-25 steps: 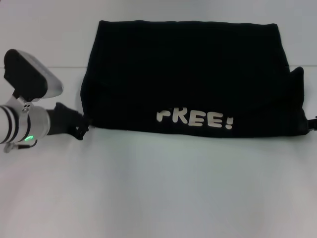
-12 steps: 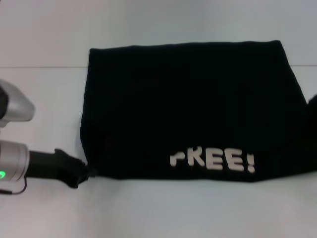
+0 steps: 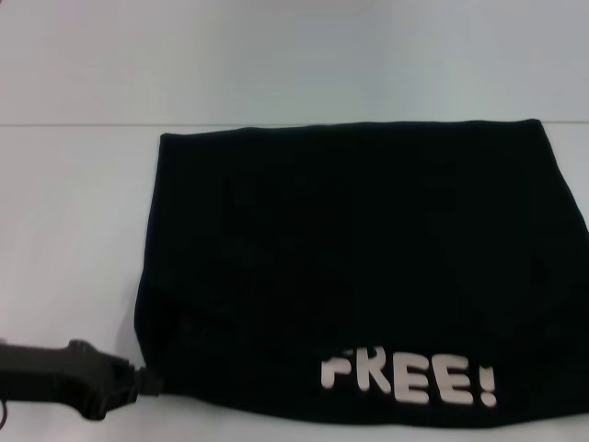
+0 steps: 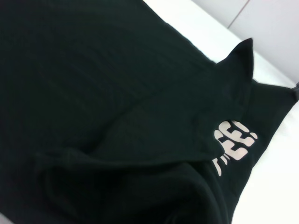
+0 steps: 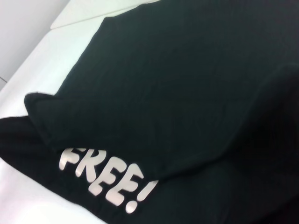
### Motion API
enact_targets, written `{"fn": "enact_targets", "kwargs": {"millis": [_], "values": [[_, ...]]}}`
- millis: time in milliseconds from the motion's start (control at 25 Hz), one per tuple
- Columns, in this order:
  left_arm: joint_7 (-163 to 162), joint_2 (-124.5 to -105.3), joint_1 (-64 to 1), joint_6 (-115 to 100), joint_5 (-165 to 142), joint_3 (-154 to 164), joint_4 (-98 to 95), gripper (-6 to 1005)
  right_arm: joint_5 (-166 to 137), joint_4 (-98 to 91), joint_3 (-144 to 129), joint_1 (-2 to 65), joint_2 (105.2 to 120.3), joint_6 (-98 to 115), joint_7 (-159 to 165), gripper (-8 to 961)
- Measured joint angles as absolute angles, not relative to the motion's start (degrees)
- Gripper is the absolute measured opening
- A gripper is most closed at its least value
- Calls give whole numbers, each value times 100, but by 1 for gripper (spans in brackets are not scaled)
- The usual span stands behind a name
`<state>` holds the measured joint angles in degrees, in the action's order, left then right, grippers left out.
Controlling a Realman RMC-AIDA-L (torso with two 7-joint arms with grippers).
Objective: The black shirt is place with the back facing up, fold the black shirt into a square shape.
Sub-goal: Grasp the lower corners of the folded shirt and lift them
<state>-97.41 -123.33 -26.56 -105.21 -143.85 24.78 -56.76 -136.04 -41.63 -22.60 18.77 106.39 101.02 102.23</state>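
The black shirt [image 3: 359,276], soft matte cloth folded into a rectangle, lies on the white surface [image 3: 276,64]. The left gripper [image 3: 145,382] meets its near-left corner; jaws' state unclear.

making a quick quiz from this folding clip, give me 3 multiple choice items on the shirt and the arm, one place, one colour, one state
1. Where is the left end effector?
A. at the near left corner of the black shirt
B. at its far edge
C. on the lettering

2. What colour is the "FREE!" lettering?
A. red
B. white
C. yellow

3. How does the shirt lie?
A. crumpled in a ball
B. hanging in the air
C. folded into a rectangle on the white table

Answers: 1 A, its tip meets that corner; 2 B, white letters on black cloth; 3 C, far part flat, near edge held up.
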Motion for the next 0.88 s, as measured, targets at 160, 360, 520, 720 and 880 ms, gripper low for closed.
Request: {"fn": "enact_targets", "kwargs": {"millis": [160, 360, 520, 720, 880], "values": [[-9722, -12326, -2444, -10868, -14468, 2394, -5686, 15, -13606, -4165, -1968, 1614, 10590, 10343, 10001, 35], [-9648, -12355, -2286, -11178, -14761, 2235, -5681, 14, -13629, -4167, -1817, 1357, 10521, 10596, 9888, 36], [-9572, -12386, -2177, -11270, -14908, 2187, -5633, 14, -13761, -4167, -1717, 1244, 10529, 10677, 9836, 36], [-9571, -12400, -2120, -11284, -14976, 2148, -5615, 14, -14027, -4167, -1649, 1241, 10561, 10849, 9827, 36], [-9571, -12386, -2226, -11276, -14927, 2144, -5588, 14, -14102, -4166, -1504, 1295, 10574, 10904, 9818, 36]]}}
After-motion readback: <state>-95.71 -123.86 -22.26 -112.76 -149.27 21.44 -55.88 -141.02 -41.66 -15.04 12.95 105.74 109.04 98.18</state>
